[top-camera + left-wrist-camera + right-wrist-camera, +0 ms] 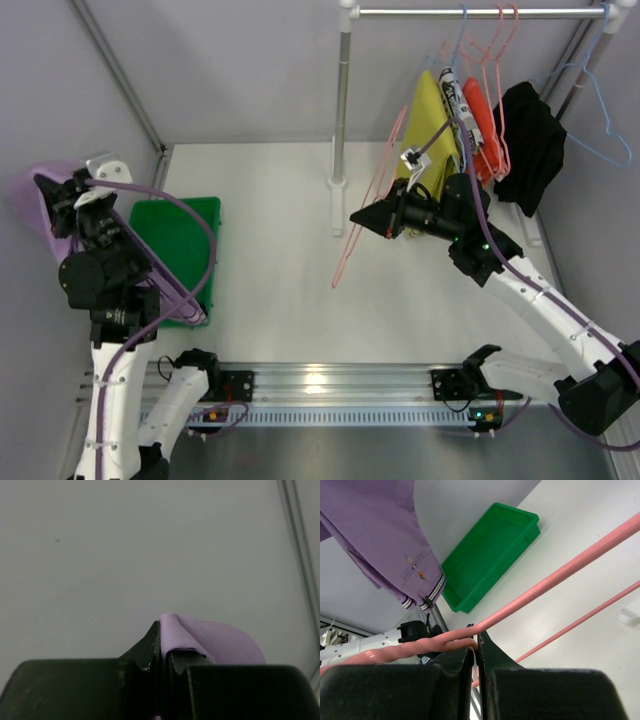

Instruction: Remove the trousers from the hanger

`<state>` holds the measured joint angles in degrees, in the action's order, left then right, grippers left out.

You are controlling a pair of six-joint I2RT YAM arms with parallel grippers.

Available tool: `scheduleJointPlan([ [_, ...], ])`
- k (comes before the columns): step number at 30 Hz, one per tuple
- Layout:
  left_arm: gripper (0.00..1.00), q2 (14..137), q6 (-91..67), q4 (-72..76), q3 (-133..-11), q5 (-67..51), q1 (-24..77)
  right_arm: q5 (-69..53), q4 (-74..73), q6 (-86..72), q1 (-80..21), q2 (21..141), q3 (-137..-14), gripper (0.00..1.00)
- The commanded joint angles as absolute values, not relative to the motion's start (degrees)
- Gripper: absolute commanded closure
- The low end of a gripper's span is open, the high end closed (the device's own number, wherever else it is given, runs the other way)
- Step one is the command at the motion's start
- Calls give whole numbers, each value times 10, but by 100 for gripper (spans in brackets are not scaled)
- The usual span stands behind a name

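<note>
The trousers [375, 535] look free of the hanger [560, 574]. In the top view the trousers are way over at 9 o'clock, by the wall. The hanger is near the middle, a bit toward 2 o'clock. They are well apart, and I see no cloth on the pink wire.

The left gripper [162, 647] is clenched tight on a fold of the lilac cloth. The right gripper [476, 647] is clenched on the hanger, right where the wire twists.

I think the job left is to put the trousers down somewhere safe. The green bin [170, 225] is at 9 o'clock too, just beside the left arm. It may be the spot, but I can't be sure.

To do it well, the left arm should hold on tight and not let go until the cloth is low. It should move slowly so the hanging legs don't swing or catch on the bin's rim. The right arm should hold the hanger away, so the wire can't hook the cloth.

Now the count:
- 1 pair of trousers
- 1 pink hanger
- 1 green bin
- 2 grippers

On the rail [480, 12] at 1 o'clock there are:
- 1 yellow garment [428, 120]
- 1 black garment [525, 140]
- 1 light blue hanger [611, 110] at the far end
- red-orange hangers [488, 120], I think 2, but they overlap and are hard to count
</note>
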<state>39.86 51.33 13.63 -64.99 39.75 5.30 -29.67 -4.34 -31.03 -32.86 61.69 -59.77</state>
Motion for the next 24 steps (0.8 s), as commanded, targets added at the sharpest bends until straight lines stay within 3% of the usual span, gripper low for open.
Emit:
scheduleJointPlan([
  [1, 100, 403, 623, 244, -618, 424, 42, -304, -40, -308, -333, 623, -629, 100],
  [11, 100, 461, 751, 323, -493, 427, 40, -305, -45, -309, -333, 642, -644, 100],
  [17, 100, 590, 689, 305, -469, 436, 21, -301, -48, -302, -333, 646, -650, 100],
  [24, 100, 753, 580, 250, -547, 425, -11, -291, -60, -293, -332, 632, -647, 100],
])
